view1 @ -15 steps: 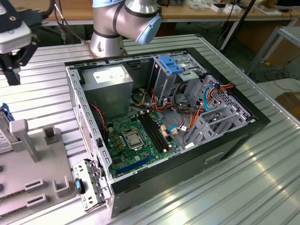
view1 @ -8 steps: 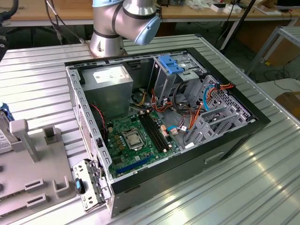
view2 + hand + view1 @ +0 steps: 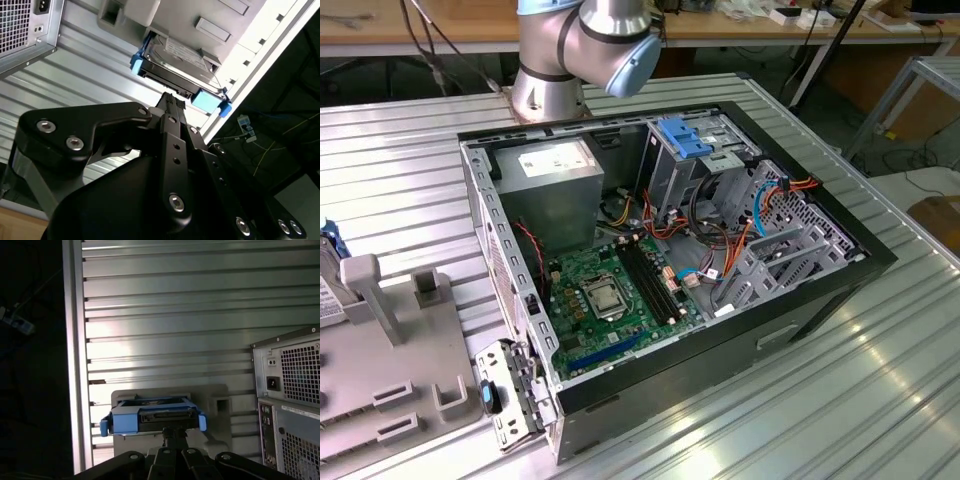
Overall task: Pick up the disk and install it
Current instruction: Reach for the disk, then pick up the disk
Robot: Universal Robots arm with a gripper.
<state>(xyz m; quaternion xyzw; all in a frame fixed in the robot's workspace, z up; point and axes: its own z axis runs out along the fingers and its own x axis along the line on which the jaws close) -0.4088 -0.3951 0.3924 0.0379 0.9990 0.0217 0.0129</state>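
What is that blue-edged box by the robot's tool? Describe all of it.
The disk is a flat rectangular drive with a silvery labelled top, dark body and bright blue plastic rails on two sides. It rests in a pale grey holder on the ribbed metal table, connector edge facing the tool, close by.

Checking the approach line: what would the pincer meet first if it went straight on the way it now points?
Most likely the disk, at its connector edge. In both wrist views the pincer aims right at it. How much gap remains between them is unclear.
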